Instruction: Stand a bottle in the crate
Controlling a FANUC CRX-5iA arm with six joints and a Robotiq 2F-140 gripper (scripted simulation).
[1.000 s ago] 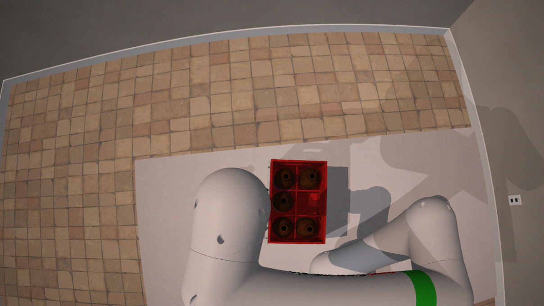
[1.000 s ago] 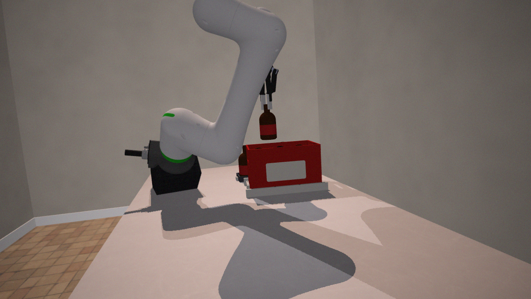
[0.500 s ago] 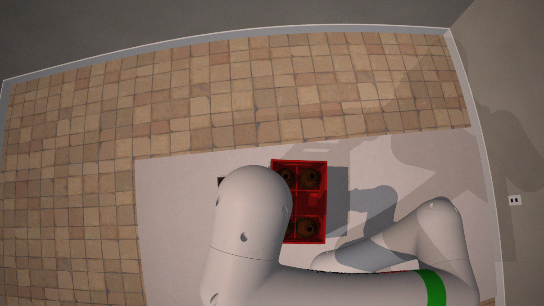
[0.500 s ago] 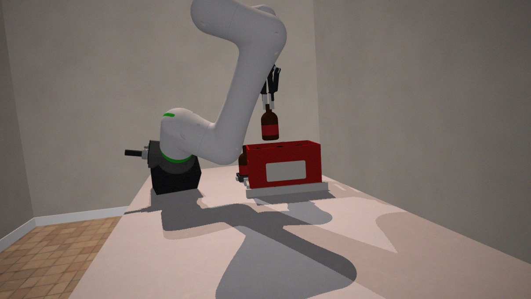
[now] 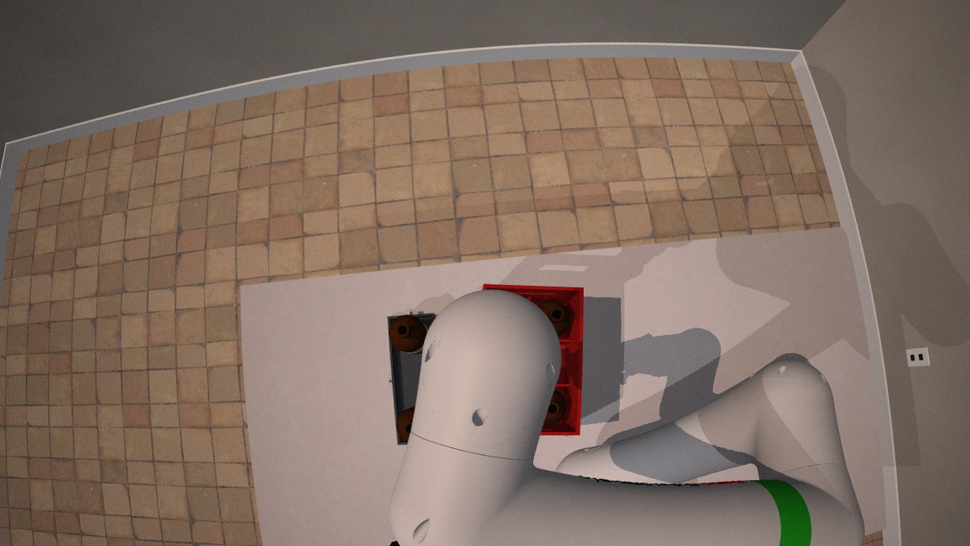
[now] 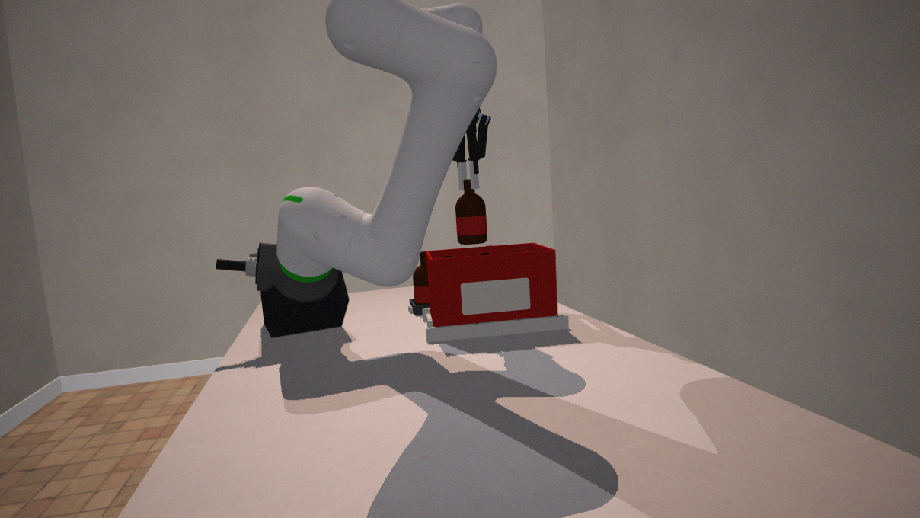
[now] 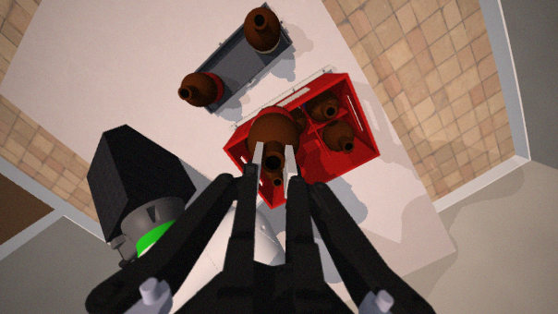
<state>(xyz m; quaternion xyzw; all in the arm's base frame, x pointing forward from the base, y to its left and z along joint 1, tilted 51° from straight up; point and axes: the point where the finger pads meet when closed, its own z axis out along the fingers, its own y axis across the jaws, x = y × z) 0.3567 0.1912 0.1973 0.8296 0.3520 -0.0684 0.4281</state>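
One brown bottle (image 6: pixel 471 219) (image 7: pixel 273 126) hangs upright by its neck beneath our nearly closed jaws (image 6: pixel 468 174), above the crate (image 5: pixel 581 359) (image 6: pixel 444 295) (image 7: pixel 375 150).

The arm (image 5: pixel 488 380) hides much of the crate (image 5: pixel 581 366) and part of the tray (image 5: pixel 393 380) from above. The top view's bottom edge cuts off the arm's lower part.

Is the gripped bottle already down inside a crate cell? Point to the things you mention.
No, the exterior view shows the bottle (image 6: pixel 471 225) (image 7: pixel 273 131) hanging from the gripper (image 6: pixel 467 183) (image 7: pixel 272 153), its base above the crate's rim (image 6: pixel 492 248) (image 7: pixel 361 114).
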